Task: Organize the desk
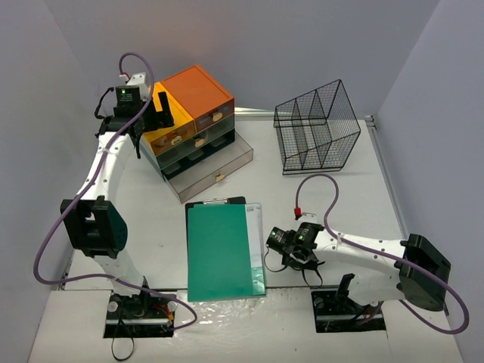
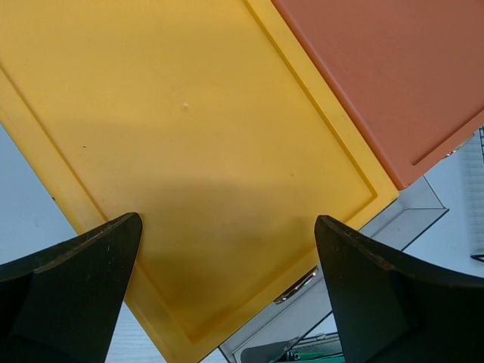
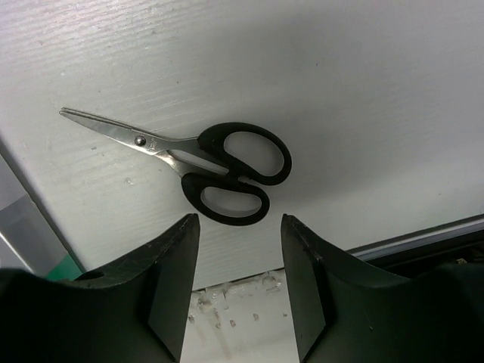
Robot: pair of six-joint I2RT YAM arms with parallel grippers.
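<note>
left pincer [image 2: 227,223] fingers wide apart, clamped on nothing, hovering over the yellow top of the drawer unit [image 1: 198,94]. white table [image 1: 333,204] lies under the drawer unit and spreads out to its right and near side. right pincer [image 3: 240,221] partly apart, nothing in it, low over black-handled scissors [image 3: 204,170] lying flat on the table, well apart from drawer unit toward near right. green clipboard [image 1: 223,253] near drawer unit's front, black wire basket [image 1: 316,128] to its right.

top: overhead, whole desk [image 1: 151,219]
left wrist: close over far-left yellow drawer top [image 2: 189,151], shared overhead
right wrist: close over scissors [image 3: 206,140], probably near right
</note>
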